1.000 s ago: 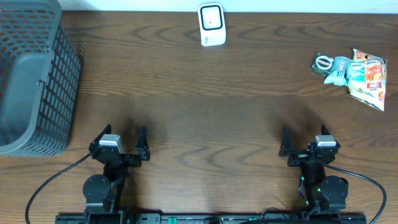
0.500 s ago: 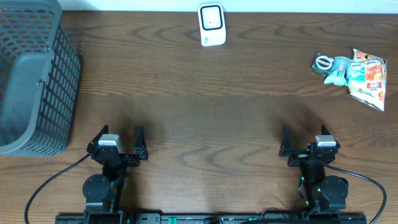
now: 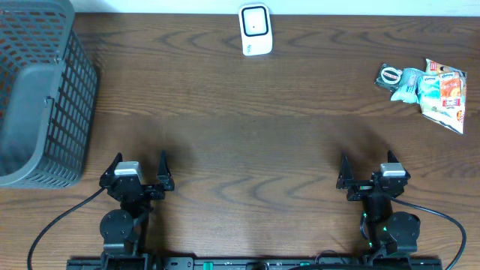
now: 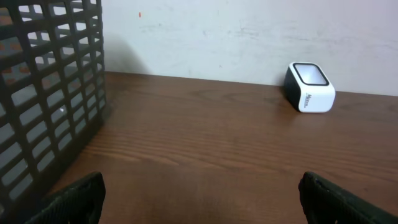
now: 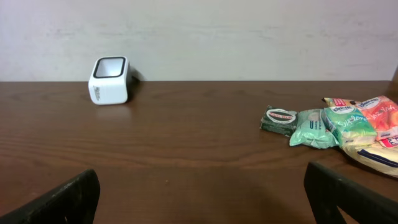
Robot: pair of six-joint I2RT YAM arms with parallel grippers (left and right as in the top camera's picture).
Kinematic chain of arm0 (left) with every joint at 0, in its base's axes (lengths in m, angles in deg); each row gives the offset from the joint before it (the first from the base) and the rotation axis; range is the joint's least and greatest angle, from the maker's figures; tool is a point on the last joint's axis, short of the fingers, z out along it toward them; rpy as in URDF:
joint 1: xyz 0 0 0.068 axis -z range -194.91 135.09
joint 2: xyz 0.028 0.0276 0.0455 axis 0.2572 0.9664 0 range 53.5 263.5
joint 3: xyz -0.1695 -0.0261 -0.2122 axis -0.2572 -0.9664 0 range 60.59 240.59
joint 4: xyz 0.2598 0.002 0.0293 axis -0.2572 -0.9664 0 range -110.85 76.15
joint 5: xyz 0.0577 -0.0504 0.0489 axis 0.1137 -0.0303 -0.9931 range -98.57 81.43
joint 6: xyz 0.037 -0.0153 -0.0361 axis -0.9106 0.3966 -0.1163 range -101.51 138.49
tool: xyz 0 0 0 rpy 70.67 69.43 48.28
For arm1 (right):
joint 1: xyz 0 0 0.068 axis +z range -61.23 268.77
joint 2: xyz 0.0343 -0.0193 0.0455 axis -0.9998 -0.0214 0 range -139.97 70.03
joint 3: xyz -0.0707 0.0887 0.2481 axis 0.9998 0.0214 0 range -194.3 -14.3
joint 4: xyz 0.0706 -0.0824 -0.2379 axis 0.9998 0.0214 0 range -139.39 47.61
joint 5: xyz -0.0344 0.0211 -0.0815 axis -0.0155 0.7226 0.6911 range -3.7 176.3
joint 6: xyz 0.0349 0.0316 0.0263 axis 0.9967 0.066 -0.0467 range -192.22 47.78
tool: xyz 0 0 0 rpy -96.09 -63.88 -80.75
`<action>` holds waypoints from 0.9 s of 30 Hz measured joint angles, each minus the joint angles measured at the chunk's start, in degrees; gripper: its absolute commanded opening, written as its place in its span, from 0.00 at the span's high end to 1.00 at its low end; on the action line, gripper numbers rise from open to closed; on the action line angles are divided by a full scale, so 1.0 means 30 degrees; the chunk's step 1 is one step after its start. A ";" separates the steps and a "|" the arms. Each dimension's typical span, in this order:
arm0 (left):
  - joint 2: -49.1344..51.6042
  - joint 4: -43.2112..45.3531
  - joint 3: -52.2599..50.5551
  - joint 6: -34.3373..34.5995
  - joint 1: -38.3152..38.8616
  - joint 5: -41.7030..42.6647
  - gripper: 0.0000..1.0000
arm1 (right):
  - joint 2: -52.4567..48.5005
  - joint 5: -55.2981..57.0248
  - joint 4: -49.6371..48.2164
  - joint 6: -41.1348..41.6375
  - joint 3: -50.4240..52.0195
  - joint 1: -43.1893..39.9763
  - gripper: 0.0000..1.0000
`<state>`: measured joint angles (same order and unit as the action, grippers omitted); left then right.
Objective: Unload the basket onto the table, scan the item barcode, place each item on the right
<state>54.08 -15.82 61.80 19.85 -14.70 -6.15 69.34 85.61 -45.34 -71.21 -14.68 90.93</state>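
Note:
A white barcode scanner (image 3: 255, 30) stands at the table's far edge, middle; it also shows in the left wrist view (image 4: 309, 87) and the right wrist view (image 5: 110, 79). The items, a pile of snack packets (image 3: 427, 86), lie at the far right (image 5: 339, 124). My left gripper (image 3: 139, 165) hovers at the near left, open and empty (image 4: 201, 193). At the near right, my right gripper (image 3: 367, 169) is open with only bare wood between its fingers (image 5: 205, 193). Both are far from the packets and the scanner.
A dark grey mesh basket (image 3: 37, 90) stands at the left edge of the table, close to the left arm (image 4: 43, 112). A pale wall runs behind the table's far edge. Cables trail from both grippers at the near edge.
The left gripper has shifted slightly to the left, towards the basket. The right arm, packets and scanner have not moved.

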 measured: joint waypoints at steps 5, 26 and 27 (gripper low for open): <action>0.0000 0.0000 0.0000 -0.0408 0.0000 0.0007 0.02 | 0.0000 0.0000 0.0000 0.0000 0.0000 0.0000 0.01; 0.0000 0.0007 0.0000 -0.0984 0.0000 0.0000 0.02 | 0.0000 0.0000 0.0000 0.0007 0.0000 0.0000 0.01; 0.0000 0.0007 0.0000 -0.0984 0.0007 0.0000 0.02 | 0.0000 0.0000 0.0000 0.0007 0.0000 0.0000 0.01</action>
<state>54.08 -15.80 61.80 16.90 -14.68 -6.15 69.34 85.61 -45.34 -71.18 -14.68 90.93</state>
